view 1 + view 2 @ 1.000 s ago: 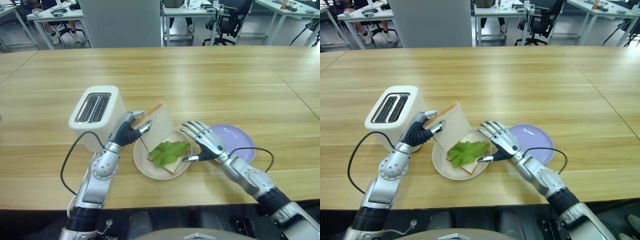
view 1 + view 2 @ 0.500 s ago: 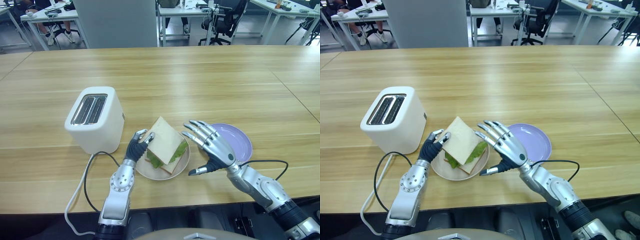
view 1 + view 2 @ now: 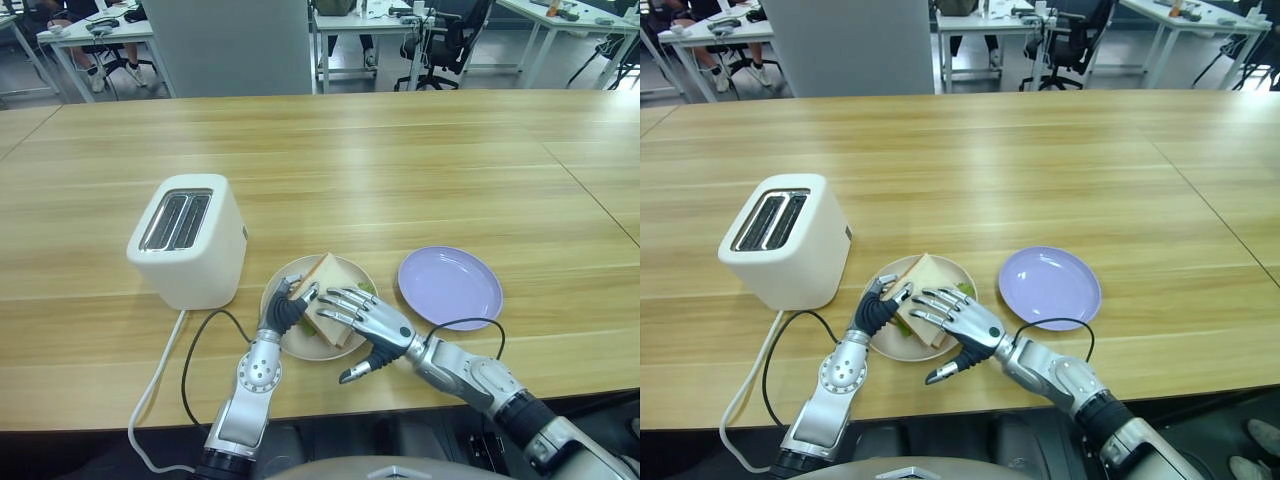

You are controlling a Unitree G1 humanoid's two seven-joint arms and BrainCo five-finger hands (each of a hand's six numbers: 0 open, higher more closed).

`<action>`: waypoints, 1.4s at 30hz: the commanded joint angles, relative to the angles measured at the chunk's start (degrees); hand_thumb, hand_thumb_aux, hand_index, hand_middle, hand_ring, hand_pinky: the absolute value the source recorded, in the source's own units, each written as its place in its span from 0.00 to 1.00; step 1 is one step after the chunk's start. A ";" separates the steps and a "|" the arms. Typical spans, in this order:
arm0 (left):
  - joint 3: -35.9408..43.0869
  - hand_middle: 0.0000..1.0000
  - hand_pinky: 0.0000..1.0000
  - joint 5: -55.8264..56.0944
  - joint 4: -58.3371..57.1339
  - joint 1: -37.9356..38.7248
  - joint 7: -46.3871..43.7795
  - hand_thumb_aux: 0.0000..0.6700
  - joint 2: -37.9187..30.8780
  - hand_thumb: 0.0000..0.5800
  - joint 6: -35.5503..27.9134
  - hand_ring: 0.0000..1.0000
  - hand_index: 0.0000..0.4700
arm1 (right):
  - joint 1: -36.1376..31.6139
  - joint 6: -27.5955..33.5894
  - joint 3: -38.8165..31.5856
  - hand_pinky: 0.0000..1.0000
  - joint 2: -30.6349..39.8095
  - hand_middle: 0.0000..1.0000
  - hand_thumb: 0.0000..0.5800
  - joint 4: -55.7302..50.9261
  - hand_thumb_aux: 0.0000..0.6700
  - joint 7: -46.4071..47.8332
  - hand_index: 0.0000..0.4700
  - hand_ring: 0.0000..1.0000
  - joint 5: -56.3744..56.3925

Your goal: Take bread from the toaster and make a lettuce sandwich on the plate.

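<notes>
Beige is the plate [image 3: 322,259] near the front edge of the tabletop [image 3: 400,160], just right of the toaster [image 3: 190,240]; the sandwich [image 3: 330,290] lies on it. The top slice [image 3: 332,272] is pinched at its left edge by the fingers [image 3: 305,292] of the left hand [image 3: 283,314]. The right hand [image 3: 368,318] is held over the sandwich, fingers spread and grasping nothing. If the pinch is let go with a sideways drag, the slice could be pulled askew.

In the right eye view, lettuce [image 3: 966,290] is seen at the slice's right edge. Were the spread fingers pressed down unevenly, the sandwich could be tipped, or the plate pushed toward the purple plate [image 3: 1050,285].
</notes>
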State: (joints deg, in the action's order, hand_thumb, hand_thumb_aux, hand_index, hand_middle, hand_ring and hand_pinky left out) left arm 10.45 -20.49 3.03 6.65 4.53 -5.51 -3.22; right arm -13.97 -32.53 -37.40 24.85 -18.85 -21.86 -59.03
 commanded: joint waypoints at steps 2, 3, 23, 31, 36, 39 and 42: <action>2.51 1.00 1.00 -3.76 -3.13 -2.11 1.58 1.00 -0.54 1.00 1.23 1.00 0.98 | -0.38 0.49 -2.45 0.00 0.07 0.00 0.00 -6.66 0.00 6.87 0.00 0.00 0.76; 2.81 1.00 1.00 -4.38 -3.73 -2.40 2.08 1.00 -0.56 1.00 1.45 1.00 0.98 | -0.60 0.73 -2.72 0.00 0.04 0.00 0.00 -7.37 0.00 8.05 0.00 0.00 1.02; 9.70 1.00 1.00 -39.67 0.36 -8.11 17.91 0.00 -13.64 0.00 -3.40 1.00 0.00 | -2.94 3.72 -4.49 0.00 -0.63 0.00 0.17 -14.71 0.09 21.43 0.08 0.00 5.04; 1.31 1.00 1.00 -33.67 9.19 -7.10 18.40 0.00 -18.30 0.00 0.57 1.00 0.00 | -3.42 2.63 -1.80 0.00 -1.71 0.00 0.26 -15.71 0.14 17.42 0.14 0.00 7.78; -4.07 1.00 1.00 -19.75 10.46 -6.46 14.57 0.00 -19.22 0.00 9.32 1.00 0.00 | -2.84 -2.65 7.25 0.00 -3.17 0.00 0.96 -12.61 0.80 7.70 0.79 0.00 17.55; -5.30 1.00 1.00 -12.80 9.98 -5.81 11.22 1.00 -19.99 1.00 14.89 1.00 0.98 | -1.35 -7.32 11.58 0.35 -3.40 0.35 1.00 -9.34 1.00 7.81 0.98 0.35 25.18; -5.02 1.00 1.00 -9.82 9.24 -4.86 8.55 1.00 -21.23 1.00 19.65 1.00 0.98 | 0.76 -11.65 14.26 1.00 -3.52 1.00 1.00 -5.92 1.00 11.57 0.98 1.00 33.67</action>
State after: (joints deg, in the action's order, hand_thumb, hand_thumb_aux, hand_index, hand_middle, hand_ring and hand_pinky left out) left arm 5.66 -32.78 13.38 0.96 15.43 -25.90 13.35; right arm -14.72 -41.32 -24.56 21.60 -27.62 -12.83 -30.92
